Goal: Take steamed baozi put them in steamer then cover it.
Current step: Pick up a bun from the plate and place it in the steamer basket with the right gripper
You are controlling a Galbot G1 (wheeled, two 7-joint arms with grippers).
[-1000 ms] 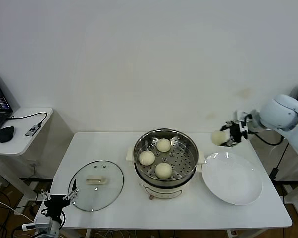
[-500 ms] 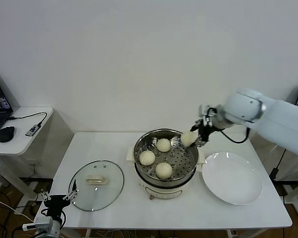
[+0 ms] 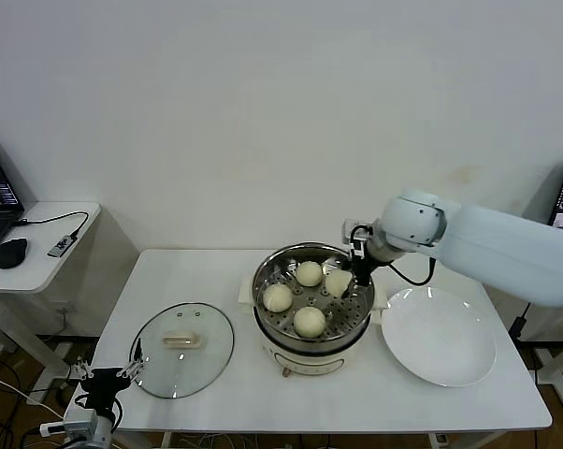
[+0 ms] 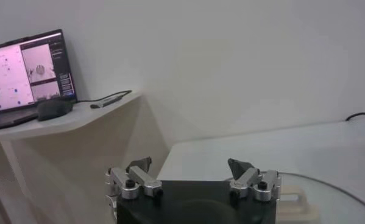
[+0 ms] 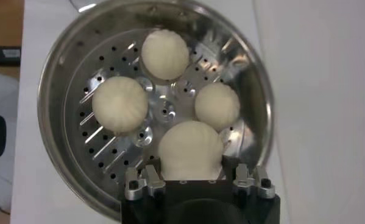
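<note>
The steel steamer [image 3: 259, 286] on its cream pot base stands mid-table with three baozi [image 3: 309, 321] on its perforated floor. My right gripper [image 3: 350, 272] is shut on a fourth baozi [image 3: 337, 282] and holds it low inside the basket at its far right. In the right wrist view this baozi [image 5: 190, 146] sits between my right gripper's [image 5: 193, 172] fingers, above the steamer's floor [image 5: 103, 152], near the other three [image 5: 120, 105]. The glass cover [image 3: 182, 348] lies flat on the table at the left. My left gripper [image 3: 105, 382] is open and parked at the table's front-left corner.
A white plate [image 3: 439, 335] with nothing on it lies right of the steamer. A side desk [image 3: 38, 248] with a laptop and a mouse stands at the far left. The left wrist view shows my left gripper [image 4: 189, 164], the cover's edge [image 4: 328, 193] and the laptop [image 4: 27, 76].
My right gripper has carried the baozi leftward from above the plate's far side to over the steamer, and lowered it into the basket. The left arm has not moved.
</note>
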